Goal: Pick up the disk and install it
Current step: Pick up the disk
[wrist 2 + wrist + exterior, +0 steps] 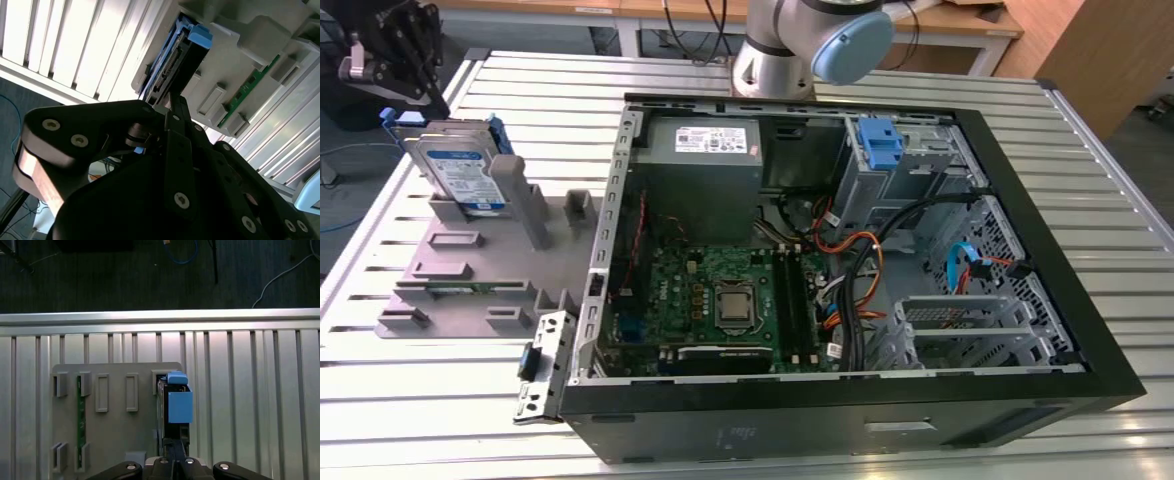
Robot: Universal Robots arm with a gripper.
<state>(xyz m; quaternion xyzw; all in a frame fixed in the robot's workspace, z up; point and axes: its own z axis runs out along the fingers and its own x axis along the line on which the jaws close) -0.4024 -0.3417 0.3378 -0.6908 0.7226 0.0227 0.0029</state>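
The disk (pixel 460 165), a silver drive with a white-and-blue label in a blue carrier frame, stands on edge in a slot of the grey holder (pixel 480 262) at the exterior view's left. My black gripper (pixel 411 95) hangs just above it, apart from it. In both wrist views the disk (pixel 172 412) (pixel 175 65) is seen edge-on with its blue tab toward the camera. The gripper (pixel 175 460) (pixel 169 102) has its fingers pressed together with nothing between them, in line with the disk's upper edge.
The open computer case (pixel 1067 330) lies at the middle and right of the slatted metal table (pixel 1121 180). Inside are a grey power-supply box (pixel 700 150), the motherboard (pixel 720 300), cables and a drive cage with a blue latch (pixel 881 140). A green memory stick (pixel 78 410) sits in the holder.
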